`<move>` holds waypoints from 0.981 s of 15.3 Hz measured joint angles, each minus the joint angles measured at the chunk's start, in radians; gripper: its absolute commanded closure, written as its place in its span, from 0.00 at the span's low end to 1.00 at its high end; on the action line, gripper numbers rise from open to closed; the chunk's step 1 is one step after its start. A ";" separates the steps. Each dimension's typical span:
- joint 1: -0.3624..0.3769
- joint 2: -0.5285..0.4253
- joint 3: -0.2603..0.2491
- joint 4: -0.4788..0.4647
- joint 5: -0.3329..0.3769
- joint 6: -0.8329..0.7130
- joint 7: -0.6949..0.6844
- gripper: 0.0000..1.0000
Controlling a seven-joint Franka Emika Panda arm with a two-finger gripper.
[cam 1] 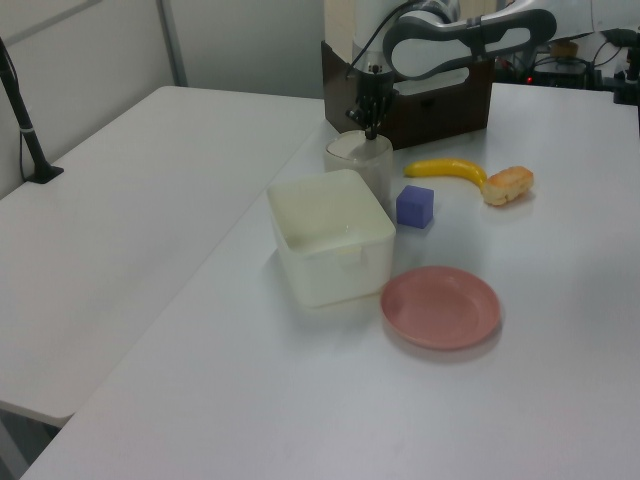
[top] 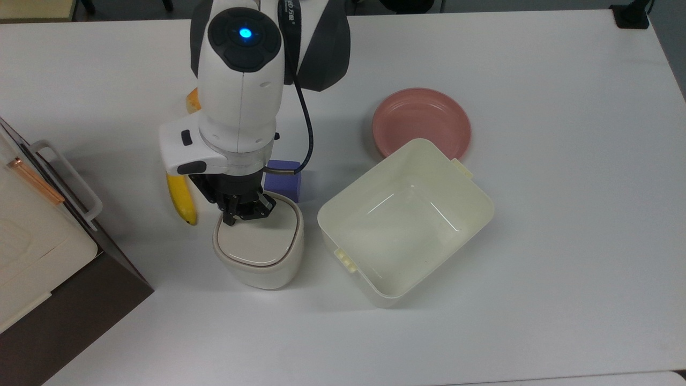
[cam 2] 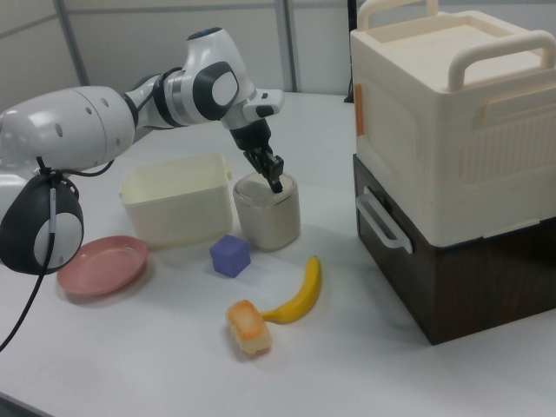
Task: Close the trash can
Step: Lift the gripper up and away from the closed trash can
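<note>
Right view, nearest you: a golden-brown bread roll [cam 2: 247, 327] lies at the front of the white table [cam 2: 156, 365], and a yellow banana [cam 2: 297, 292] lies just beside it.
Next back: a purple cube [cam 2: 230, 255] sits a little in front of the trash can.
Right side: a dark brown cabinet [cam 2: 443, 261] carries a large cream plastic case with handles [cam 2: 452, 122]; it stands to the right view's right of the trash can, apart from it.
Trash can: you see the small cream-white rounded-square plastic trash can [cam 2: 268, 211] mid-table, between the cabinet and the tub; its flat beige lid [top: 257, 239] lies down on the rim in the top view.
Gripper: the black two-finger gripper [cam 2: 275, 179] points down onto the lid's edge on the banana's side; you see the fingers drawn close together with nothing between them.
Tub: a larger cream lidless rectangular plastic tub [cam 2: 174, 201] stands just beside the trash can, on the right view's left.
Plate: a pink round plate [cam 2: 100, 262] lies beside the tub, on the side away from the trash can.
Arm: the white and grey robot arm [cam 2: 95, 122] reaches in from the right view's left, above the tub.
</note>
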 measured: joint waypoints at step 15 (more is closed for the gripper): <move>-0.002 -0.026 0.027 0.057 0.091 -0.133 -0.008 0.00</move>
